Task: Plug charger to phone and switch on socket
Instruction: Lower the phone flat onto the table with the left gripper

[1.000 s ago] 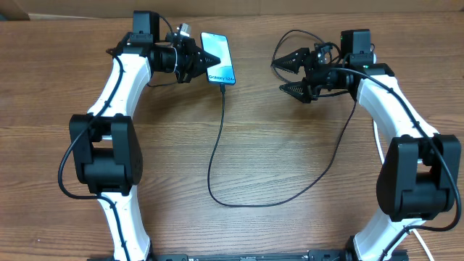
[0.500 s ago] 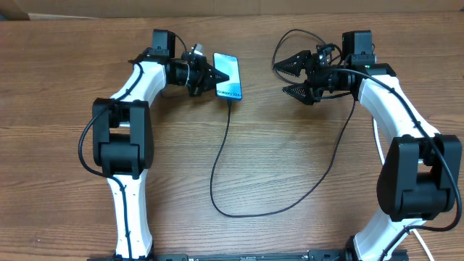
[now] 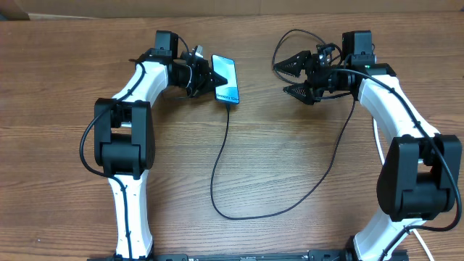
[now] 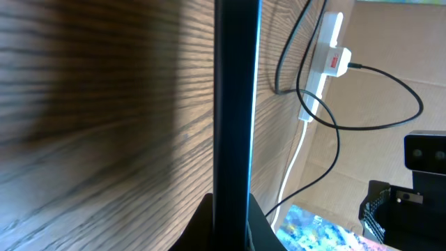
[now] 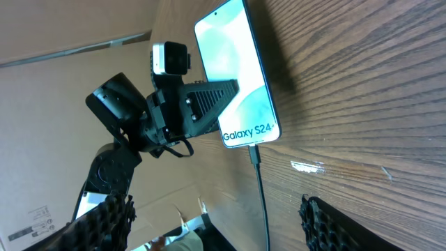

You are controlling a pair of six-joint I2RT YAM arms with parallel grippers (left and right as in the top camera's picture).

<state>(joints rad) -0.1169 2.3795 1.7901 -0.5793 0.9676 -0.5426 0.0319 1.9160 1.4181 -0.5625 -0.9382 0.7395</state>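
The phone (image 3: 227, 78) has a lit light-blue screen and "Galaxy S24" text, and is held just above the table, at the back middle. My left gripper (image 3: 211, 77) is shut on its long side. In the left wrist view the phone (image 4: 235, 104) stands edge-on between the fingers (image 4: 231, 226). The charger (image 3: 217, 159), a thin black cable, is plugged into the phone's near end (image 5: 254, 155) and loops across the table toward the right arm. My right gripper (image 3: 289, 77) is open and empty, to the right of the phone (image 5: 235, 77). The white socket (image 4: 327, 61), with a red switch, shows only in the left wrist view.
A white cord (image 4: 293, 167) runs from the socket along the right side of the table toward the front. Black cable loops (image 3: 290, 36) lie near the right wrist. A colourful sheet (image 4: 327, 226) lies below the wall.
My left gripper has moved right and slightly forward with the phone in it, and the cable's upper end followed. The right arm has not moved.
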